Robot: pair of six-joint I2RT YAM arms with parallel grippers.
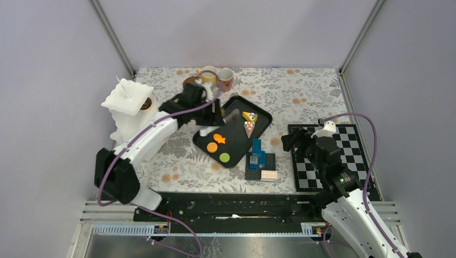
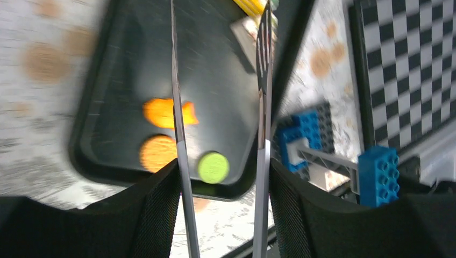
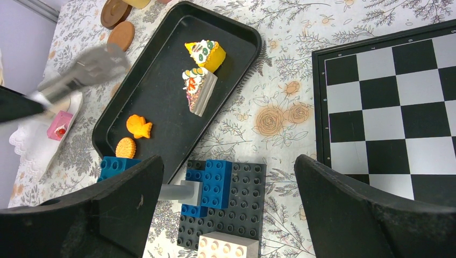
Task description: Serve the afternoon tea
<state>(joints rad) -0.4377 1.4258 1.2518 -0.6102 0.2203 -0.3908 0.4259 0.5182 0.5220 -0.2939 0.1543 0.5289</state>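
The left gripper [image 2: 223, 169] is clasping the metal tongs [image 2: 178, 97], blades running lengthwise over the black tray [image 2: 107, 80] toward the cake slices [image 1: 249, 127] at its upper-right end, while the right gripper [image 1: 289, 142] is hanging wide open, farther off.

Left claw [image 2: 223, 171] far forward, clamped on tongs [image 2: 178, 107]; right claw [image 3: 228, 166] nearer, spread wide.
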